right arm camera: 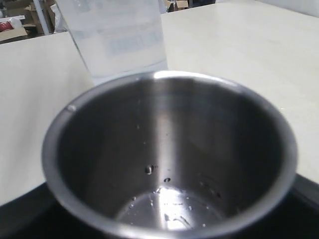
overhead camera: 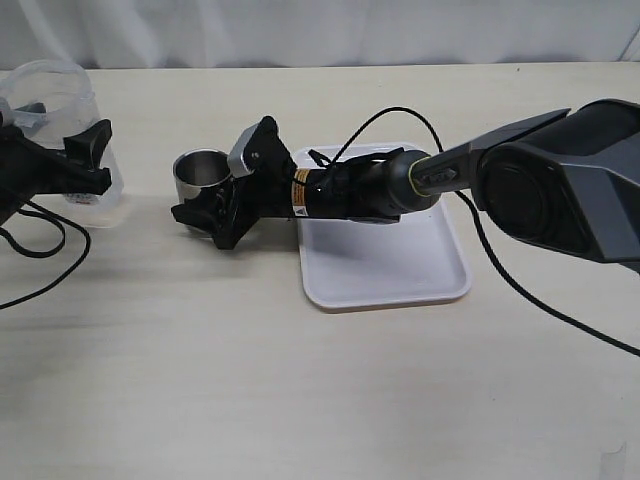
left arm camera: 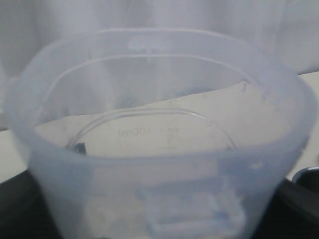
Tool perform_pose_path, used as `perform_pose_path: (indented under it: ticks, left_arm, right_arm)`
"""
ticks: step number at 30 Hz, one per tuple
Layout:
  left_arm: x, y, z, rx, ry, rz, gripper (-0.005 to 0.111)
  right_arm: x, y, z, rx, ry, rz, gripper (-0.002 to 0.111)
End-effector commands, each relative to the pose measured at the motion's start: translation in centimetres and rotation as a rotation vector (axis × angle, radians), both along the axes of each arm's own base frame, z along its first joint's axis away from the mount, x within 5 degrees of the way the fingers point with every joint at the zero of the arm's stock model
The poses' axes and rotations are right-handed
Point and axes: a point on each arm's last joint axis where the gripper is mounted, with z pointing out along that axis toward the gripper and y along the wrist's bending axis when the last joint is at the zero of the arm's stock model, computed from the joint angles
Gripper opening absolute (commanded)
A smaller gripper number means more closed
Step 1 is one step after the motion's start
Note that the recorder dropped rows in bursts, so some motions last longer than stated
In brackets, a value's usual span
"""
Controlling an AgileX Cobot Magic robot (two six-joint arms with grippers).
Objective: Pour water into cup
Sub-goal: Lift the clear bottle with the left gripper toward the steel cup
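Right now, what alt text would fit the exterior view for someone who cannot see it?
A robot arm reaches from the right over a white tray, its right gripper closed around a steel cup on a beige table. At the left edge, the left gripper holds a clear plastic jug upright, apart from the cup.

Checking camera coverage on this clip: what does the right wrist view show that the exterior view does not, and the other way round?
Only the right wrist view: the inside of the cup, with scattered droplets on its bottom. Only the exterior view: the white tray, the right gripper set around the cup, and the left gripper at the clear container. Both: the cup, the clear container and the pale table.
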Motion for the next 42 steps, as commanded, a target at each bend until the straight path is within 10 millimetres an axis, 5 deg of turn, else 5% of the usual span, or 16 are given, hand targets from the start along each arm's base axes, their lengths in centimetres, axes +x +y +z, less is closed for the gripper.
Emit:
perform_pose_path:
  ticks: [1,23,42]
  left_arm:
    - [0.3,-0.1,0.5,-0.019,-0.046,-0.004,0.000]
    - [0.4,-1.6,0.8,-0.043,-0.047,-0.177,0.000]
    - [2.7,-2.8,1.7,0.134,-0.058,-0.357,0.000]
  right_arm:
    - [0.3,0.0,0.1,0.013,-0.002,-0.018,0.004]
    - [-0.2,0.1,2.2,-0.039,-0.066,0.077,0.004]
    - [0.1,-1.5,1.6,-0.092,-0.008,0.112,0.004]
